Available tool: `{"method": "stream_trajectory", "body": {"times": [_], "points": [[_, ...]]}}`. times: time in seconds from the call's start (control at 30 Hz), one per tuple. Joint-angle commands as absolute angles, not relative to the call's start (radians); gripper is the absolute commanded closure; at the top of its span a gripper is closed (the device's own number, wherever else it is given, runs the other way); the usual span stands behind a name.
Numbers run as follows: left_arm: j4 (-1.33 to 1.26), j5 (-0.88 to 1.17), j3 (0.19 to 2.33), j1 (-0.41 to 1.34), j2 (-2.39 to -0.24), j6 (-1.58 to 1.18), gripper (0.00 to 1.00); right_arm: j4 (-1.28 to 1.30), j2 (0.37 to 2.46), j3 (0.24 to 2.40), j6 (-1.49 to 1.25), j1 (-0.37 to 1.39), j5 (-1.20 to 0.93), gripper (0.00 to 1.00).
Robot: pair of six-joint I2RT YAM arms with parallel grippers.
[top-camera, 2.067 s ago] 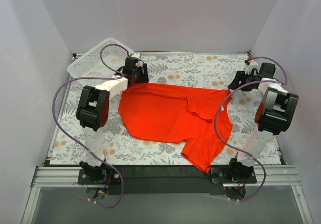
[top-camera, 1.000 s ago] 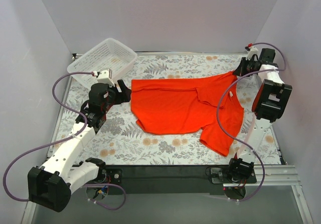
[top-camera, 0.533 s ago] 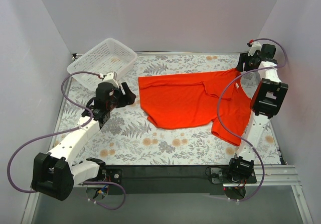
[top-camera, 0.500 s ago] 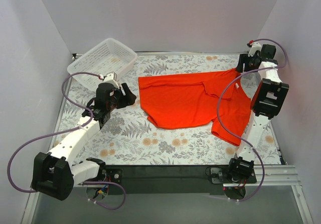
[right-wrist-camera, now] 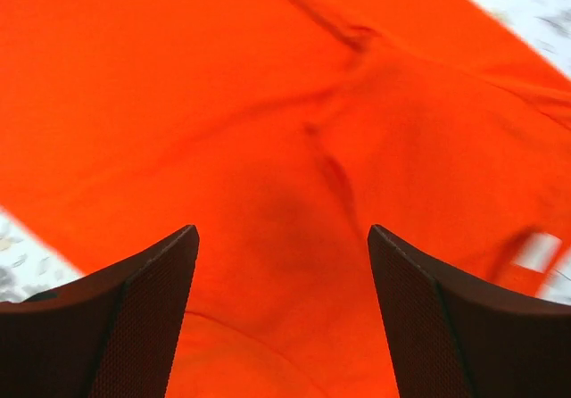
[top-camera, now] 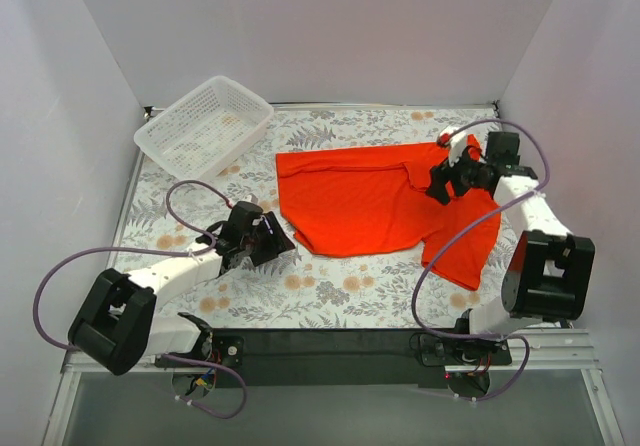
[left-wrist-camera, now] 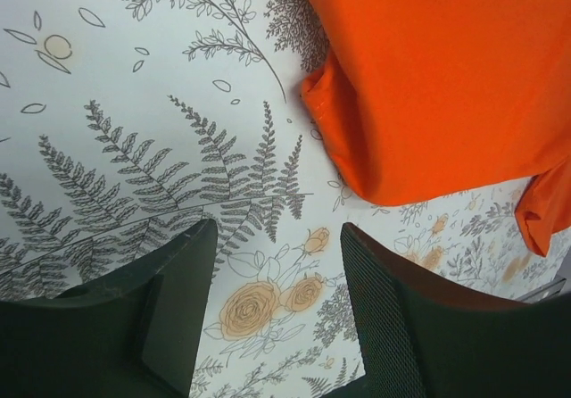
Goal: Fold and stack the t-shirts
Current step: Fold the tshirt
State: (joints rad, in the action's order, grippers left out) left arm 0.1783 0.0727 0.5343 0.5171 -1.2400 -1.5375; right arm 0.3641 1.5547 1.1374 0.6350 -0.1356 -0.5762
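Observation:
One plain orange-red t-shirt (top-camera: pixel 360 201) lies spread on the floral tablecloth, with a sleeve (top-camera: pixel 462 251) trailing toward the near right. Over the cloth just off the shirt's near-left edge, my left gripper (top-camera: pixel 280 242) stands open. In the left wrist view only floral cloth shows between its fingers (left-wrist-camera: pixel 183 300), and the t-shirt's hem corner (left-wrist-camera: pixel 357 161) lies just beyond them. My right gripper (top-camera: pixel 438 181) hovers open above the shirt's right part, by a fold. Seen from the right wrist, the t-shirt (right-wrist-camera: pixel 268 130) fills the frame and the right gripper (right-wrist-camera: pixel 281 269) holds nothing.
A white lattice basket (top-camera: pixel 205 126) stands at the far left corner. A white label (right-wrist-camera: pixel 540 251) shows on the shirt at the right edge of the right wrist view. Purple cables loop beside both arms.
The right gripper has opened wider and come in from the far right corner over the shirt. My left arm swung nearer, down to the shirt's near-left edge.

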Motion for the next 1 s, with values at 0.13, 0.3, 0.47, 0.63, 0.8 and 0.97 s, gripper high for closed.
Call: {"method": "stream_trajectory", "body": {"times": [0.13,0.3,0.47,0.63,0.8,0.97], "points": [[0.034,0.046,0.566,0.541,-1.385,-1.609,0.51,0.469,1.264,0.861,0.813,-0.080,-0.767,0.32],[0.021,-0.018,0.607,0.548,-1.474,-1.640,0.62,0.471,1.149,0.799,0.778,-0.080,-0.762,0.32],[0.006,-0.032,0.638,0.549,-1.563,-1.640,0.63,0.477,1.109,0.769,0.769,-0.080,-0.739,0.32],[-0.020,-0.040,0.658,0.551,-1.612,-1.632,1.00,0.497,1.060,0.750,0.772,-0.081,-0.698,0.32],[0.049,-0.060,0.586,0.561,-1.419,-1.629,1.00,0.563,1.014,0.770,0.827,-0.081,-0.635,0.32],[0.138,-0.037,0.454,0.565,-1.107,-1.696,1.00,0.604,1.022,0.796,0.851,-0.083,-0.594,0.32]]}}
